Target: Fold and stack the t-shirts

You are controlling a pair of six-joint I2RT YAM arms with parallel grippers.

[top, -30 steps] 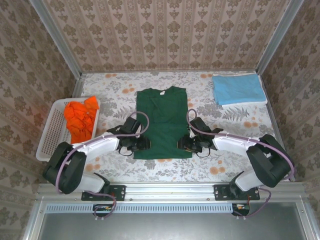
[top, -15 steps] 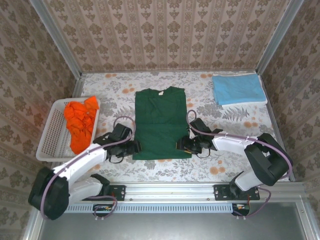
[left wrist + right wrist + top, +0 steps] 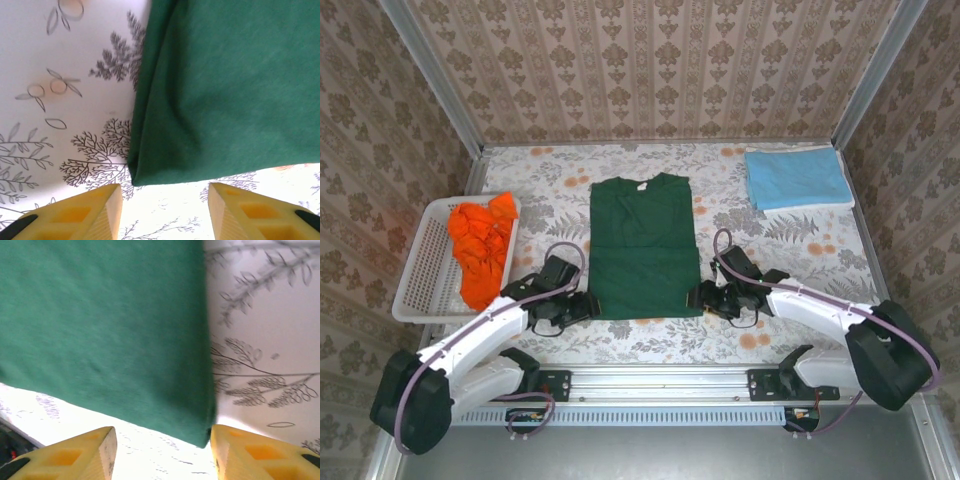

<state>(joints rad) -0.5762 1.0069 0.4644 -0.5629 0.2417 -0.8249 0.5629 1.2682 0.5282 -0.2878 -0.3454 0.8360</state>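
Observation:
The dark green t-shirt point(image 3: 644, 245) lies flat in the middle of the table, sleeves folded in, collar at the far end. My left gripper point(image 3: 582, 307) stands open just off its near left corner point(image 3: 137, 172), with bare tablecloth between its yellow fingers point(image 3: 95, 212). My right gripper point(image 3: 703, 298) is open just off the near right corner point(image 3: 202, 432), whose tip almost touches one finger point(image 3: 250, 452). A folded light blue t-shirt point(image 3: 797, 177) rests at the far right. Crumpled orange t-shirts point(image 3: 480, 243) fill the basket on the left.
The white lattice basket point(image 3: 417, 275) sits at the table's left edge. A floral tablecloth point(image 3: 770, 240) covers the table, with patterned walls on three sides. Open cloth lies right of the green shirt and along the near edge.
Both grippers have drawn back toward the near edge and outward, off the green shirt's lower corners. The shirt's bottom hem now lies flat and uncovered.

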